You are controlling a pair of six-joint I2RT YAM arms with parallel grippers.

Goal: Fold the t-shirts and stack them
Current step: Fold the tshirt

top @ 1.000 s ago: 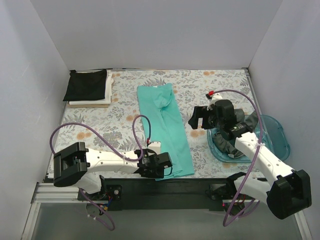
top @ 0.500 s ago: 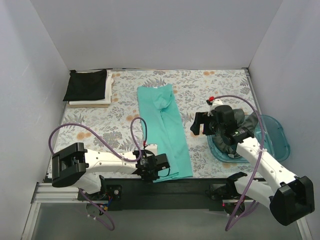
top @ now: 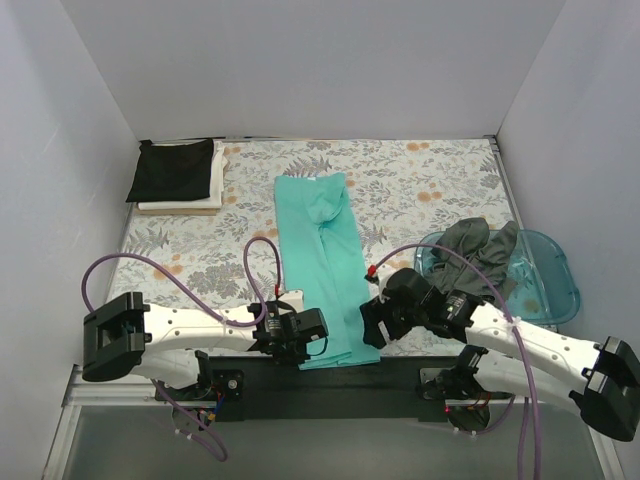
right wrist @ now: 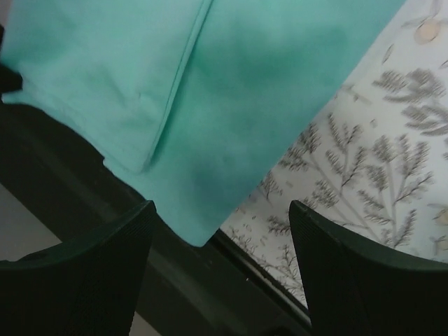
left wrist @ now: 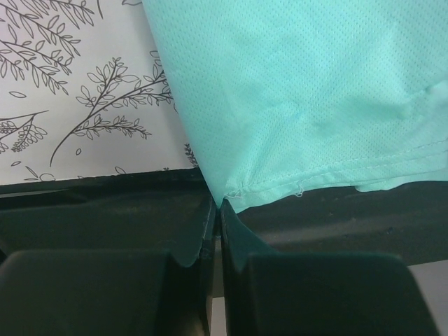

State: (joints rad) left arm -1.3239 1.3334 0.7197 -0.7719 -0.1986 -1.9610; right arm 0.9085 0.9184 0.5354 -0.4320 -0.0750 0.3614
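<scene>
Top external view, count of tees: four. One teal tee (top: 322, 262) lies in the middle of the table (top: 420, 180), folded lengthwise into a long narrow strip that runs from mid-table to the near edge. One black tee (top: 172, 170), folded, sits on one white tee (top: 182, 205), also folded; the two make a stack in the far left corner. One grey tee (top: 472, 250) lies crumpled in the tray (top: 562, 285) at the right side, part of it draped over the tray's rim.

Arms: two, both low at the near edge, one at each side of the teal tee's hem.

Left pincer (top: 303, 345) is at the near left corner of the strip. In the left wrist view the pincer (left wrist: 215, 208) has its two fingers pressed together, pinching the stitched hem corner of the teal tee (left wrist: 301, 91). The hem hangs just past the table's dark front edge.

Right pincer (top: 370, 330) is at the near right corner. In the right wrist view the pincer (right wrist: 220, 210) stands with its fingers wide apart and nothing between them. The corner of the teal tee (right wrist: 245, 91) lies below the gap, with a folded layer edge showing on top. I cannot tell whether the fingers touch cloth.

One tray, translucent blue.
</scene>
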